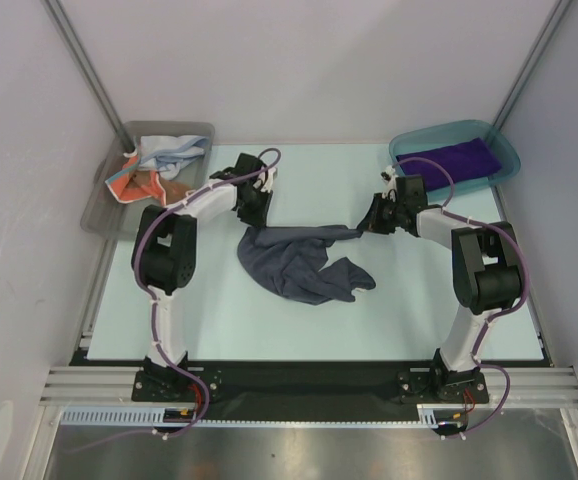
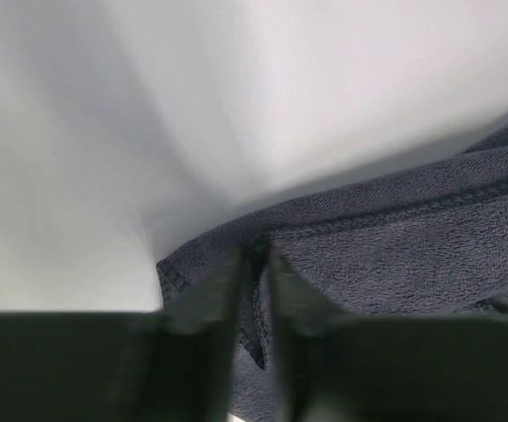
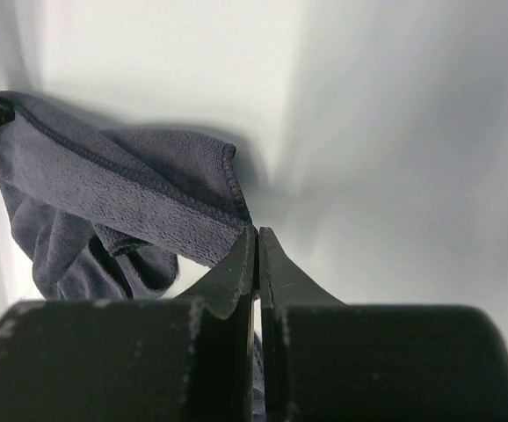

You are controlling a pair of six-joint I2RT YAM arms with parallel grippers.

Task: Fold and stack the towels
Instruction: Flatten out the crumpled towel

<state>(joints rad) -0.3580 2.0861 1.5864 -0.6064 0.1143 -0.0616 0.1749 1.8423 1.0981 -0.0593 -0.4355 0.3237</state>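
Observation:
A dark grey-blue towel point(image 1: 294, 262) lies crumpled mid-table. My right gripper point(image 1: 366, 228) is shut on its right corner and holds it pulled up toward the right. In the right wrist view the hem point(image 3: 122, 193) runs into the shut right gripper point(image 3: 256, 233). My left gripper point(image 1: 252, 222) is at the towel's upper left corner. In the left wrist view the left gripper point(image 2: 256, 255) straddles the towel's point(image 2: 395, 246) hem, jaws a narrow gap apart with cloth between them. A purple towel point(image 1: 459, 158) lies in the teal bin. An orange-red towel point(image 1: 129, 182) and a pale towel point(image 1: 174, 150) sit in the grey bin.
The grey bin point(image 1: 104, 205) stands at the back left, just behind my left arm. The teal bin point(image 1: 504, 150) stands at the back right, behind my right arm. White walls close in both sides and the back.

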